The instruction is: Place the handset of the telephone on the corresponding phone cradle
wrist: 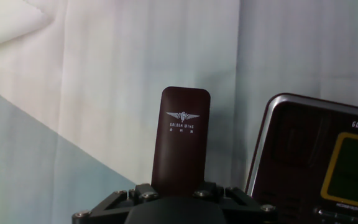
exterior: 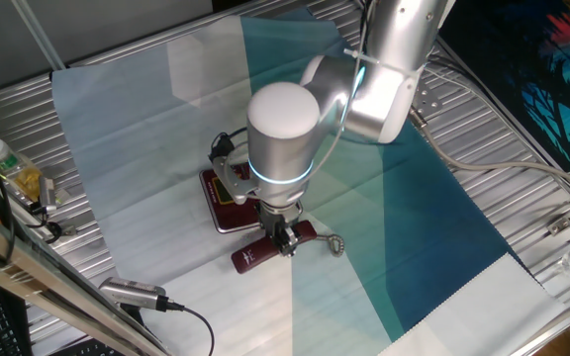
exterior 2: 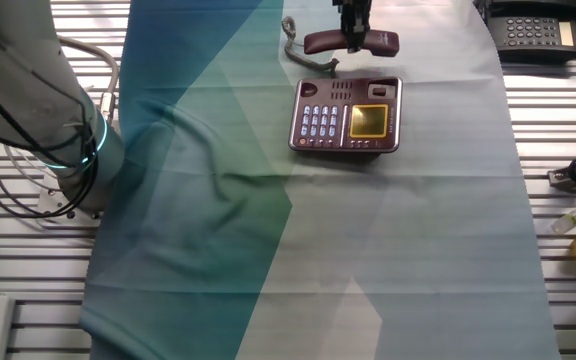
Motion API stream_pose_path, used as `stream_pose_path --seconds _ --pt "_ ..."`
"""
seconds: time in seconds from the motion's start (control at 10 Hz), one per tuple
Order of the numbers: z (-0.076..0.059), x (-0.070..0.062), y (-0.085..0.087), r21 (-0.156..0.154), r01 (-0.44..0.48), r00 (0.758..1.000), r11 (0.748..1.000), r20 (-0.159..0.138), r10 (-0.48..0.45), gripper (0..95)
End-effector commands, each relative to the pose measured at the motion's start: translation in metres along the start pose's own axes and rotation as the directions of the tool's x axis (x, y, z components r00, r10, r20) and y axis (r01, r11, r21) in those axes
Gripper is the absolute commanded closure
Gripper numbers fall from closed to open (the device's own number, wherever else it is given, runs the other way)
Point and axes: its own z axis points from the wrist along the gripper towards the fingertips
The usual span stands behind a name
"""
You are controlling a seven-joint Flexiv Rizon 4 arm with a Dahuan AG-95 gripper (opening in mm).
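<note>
Gripper straddles handset at mid-length, closed on it. Handset is held above cloth just beside telephone, apart. Long axis parallel to phone cradle; cradle lies sideways from hand.

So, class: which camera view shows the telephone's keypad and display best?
The other fixed view: the telephone shows its whole face, white keys and yellow display unobstructed. In one fixed view the arm hides most of it. The hand view catches only a cropped corner beside the handset.

Silver-white rounded arm with glowing cyan ring and black claw.
</note>
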Motion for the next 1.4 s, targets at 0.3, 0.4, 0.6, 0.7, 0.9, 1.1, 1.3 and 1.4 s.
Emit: stream_pose_path --seconds 0.3,0.4,0.6,0.7,0.9,1.1,1.3,1.4 --pt "-0.006 0.002 -0.004 0.004 0.003 1.000 1.000 0.024 -0.004 95.0" --pt "-0.010 0.002 -0.004 0.007 0.002 0.999 1.000 0.045 -0.003 95.0" --pt "-0.014 0.004 -0.007 0.010 0.004 0.997 1.000 0.081 -0.005 95.0" --pt "-0.017 0.006 -0.011 0.009 0.007 0.994 1.000 0.110 -0.008 95.0" --pt "-0.021 0.008 -0.014 0.012 0.009 0.987 1.000 0.163 -0.011 95.0" --pt "-0.025 0.009 -0.015 0.010 0.007 0.982 1.000 0.186 -0.009 95.0" --pt "-0.030 0.014 -0.022 0.008 0.016 0.981 1.000 0.194 -0.017 95.0" --pt "-0.033 0.016 -0.026 0.009 0.024 0.981 1.000 0.191 -0.025 95.0"
